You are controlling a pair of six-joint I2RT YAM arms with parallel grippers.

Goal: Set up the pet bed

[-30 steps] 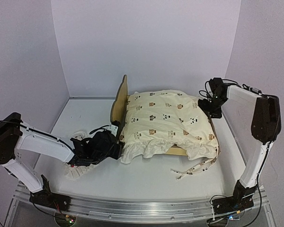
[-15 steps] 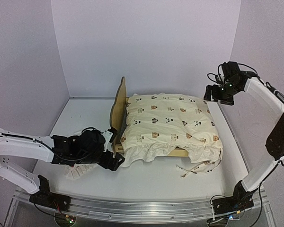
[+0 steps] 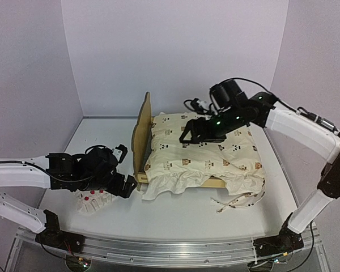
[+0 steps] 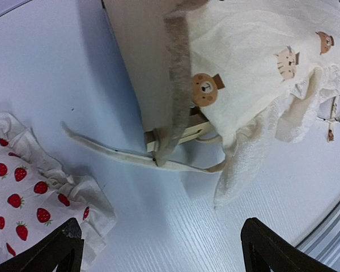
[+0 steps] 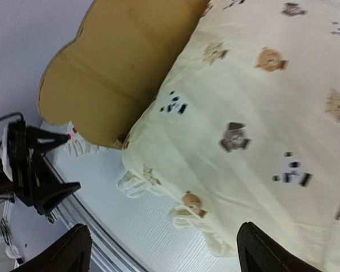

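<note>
Looking at bed (image 3: 140, 141): sits mid-tabletop (image 3: 175, 218), lengthwise left-right in top view, w/ scalloped headboard (image 5: 107, 73) upright at left end. Lies almost fully under cream animal-print quilt (image 3: 207, 150); shows bare wood only at headboard & a bit of near rail. Ruffled quilt edge: hangs over near rail, touches tabletop by near left corner. Printed ties (image 3: 238, 201): trail loose on tabletop off near right corner.

L pincer (image 3: 126, 170): hovers low over tabletop just left of headboard's near corner, aimed toward bed. Wide open, nothing betw fingers (image 4: 59, 249); clear of bed & quilt in wrist view. Shows too at left edge of R wrist view, past headboard. Just beside it, toward arm bases: small white pillow (image 3: 93, 201) w/ red strawberry print & frill, flat on tabletop, apart from bed.

R pincer (image 3: 188, 135): extends in from right, above quilt, over far half near headboard end. Also open, fingers (image 5: 71, 249) spread, nothing betw them. Touching quilt or not: can't tell from top view; looks to be off it in wrist view.
</note>
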